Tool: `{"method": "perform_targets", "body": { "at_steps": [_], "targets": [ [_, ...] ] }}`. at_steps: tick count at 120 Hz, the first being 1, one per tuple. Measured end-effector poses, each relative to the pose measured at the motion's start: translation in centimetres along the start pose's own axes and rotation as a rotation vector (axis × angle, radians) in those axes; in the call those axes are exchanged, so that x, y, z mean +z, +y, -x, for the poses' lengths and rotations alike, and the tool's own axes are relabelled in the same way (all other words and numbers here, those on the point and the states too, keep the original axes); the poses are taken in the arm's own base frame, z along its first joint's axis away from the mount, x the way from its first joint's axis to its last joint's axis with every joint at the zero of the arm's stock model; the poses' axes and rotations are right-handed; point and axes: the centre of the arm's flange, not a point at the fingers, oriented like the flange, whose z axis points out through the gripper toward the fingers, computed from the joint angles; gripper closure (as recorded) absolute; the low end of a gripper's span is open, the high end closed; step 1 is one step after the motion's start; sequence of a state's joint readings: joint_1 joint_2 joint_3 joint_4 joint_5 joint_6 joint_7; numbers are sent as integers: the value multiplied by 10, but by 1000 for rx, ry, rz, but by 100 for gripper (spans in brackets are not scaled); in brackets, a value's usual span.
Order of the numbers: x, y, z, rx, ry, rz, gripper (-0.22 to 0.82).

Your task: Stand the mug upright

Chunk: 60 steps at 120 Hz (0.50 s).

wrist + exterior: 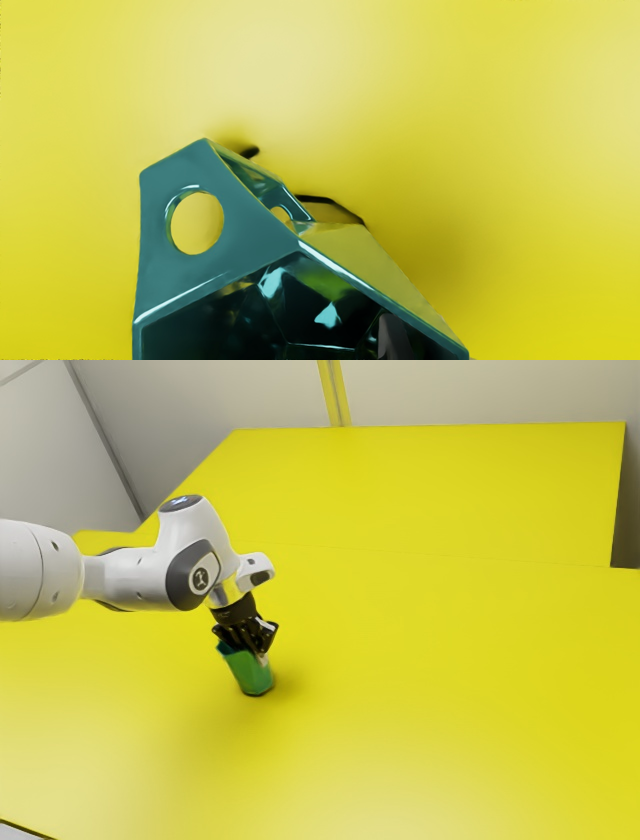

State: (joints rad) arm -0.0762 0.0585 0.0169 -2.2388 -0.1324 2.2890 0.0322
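The gripper [250, 648] is at the mouth of the mug [252, 673]; how far the jaws stand apart, and whether they have hold of it, I cannot tell. The mug leans, mouth toward the jaws, base below them, near or on the table [420, 700]. Its holed handle [250, 232] juts out beside the jaws.

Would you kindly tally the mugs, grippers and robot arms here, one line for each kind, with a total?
Mug: 1
Gripper: 1
Robot arm: 1
Total: 3
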Motion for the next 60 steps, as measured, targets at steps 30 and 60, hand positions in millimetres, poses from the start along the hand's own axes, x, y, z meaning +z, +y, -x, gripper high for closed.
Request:
{"method": "perform_targets", "body": {
  "at_steps": [30, 60],
  "targets": [
    [0, 3, 0, -36, -12, 5, 53],
    [-9, 4, -5, -63, 5, 11, 41]
  ]
}}
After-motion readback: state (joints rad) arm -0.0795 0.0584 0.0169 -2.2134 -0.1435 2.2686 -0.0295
